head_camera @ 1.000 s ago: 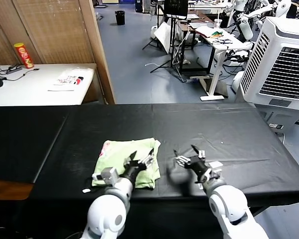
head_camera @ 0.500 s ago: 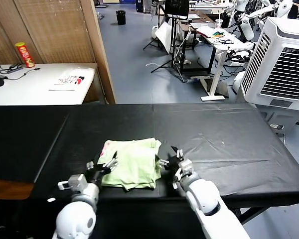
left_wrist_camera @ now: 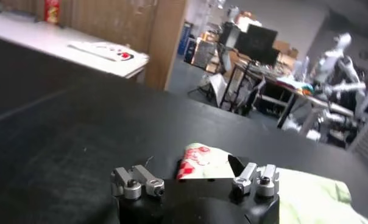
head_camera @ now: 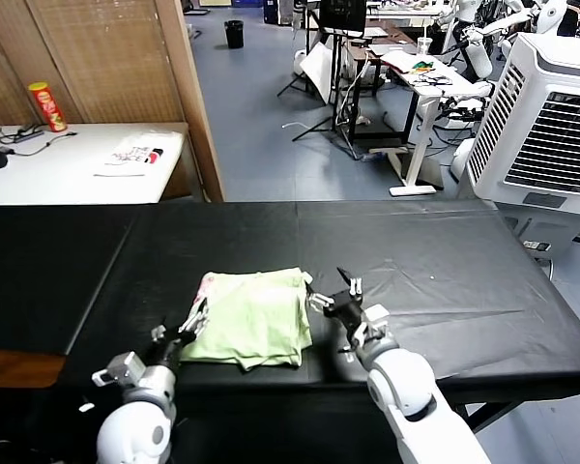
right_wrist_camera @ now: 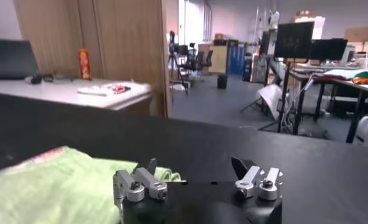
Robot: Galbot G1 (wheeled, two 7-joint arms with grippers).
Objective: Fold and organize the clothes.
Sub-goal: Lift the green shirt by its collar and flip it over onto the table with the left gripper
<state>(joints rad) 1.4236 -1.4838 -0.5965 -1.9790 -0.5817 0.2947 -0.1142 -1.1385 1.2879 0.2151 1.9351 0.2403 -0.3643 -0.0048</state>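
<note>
Both of my claws are hanging low over the black table covering, one on each side of the folded light-green T-shirt. From my head camera, my left claw is sitting at the shirt's left near corner with its fingers spread apart, holding nothing. My right claw is standing just off the shirt's right edge, also spread wide and empty. The shirt is lying flat between them, its red-and-white checkered print peeking out at the far left corner.

From my left wrist camera, my left claw is gaping open, and the T-shirt is lying just ahead of my fingertips, the checkered print showing between them.

From my right wrist camera, my right claw is likewise open, with the T-shirt spreading out just beside one finger, while the other finger is hanging over bare black covering.
</note>
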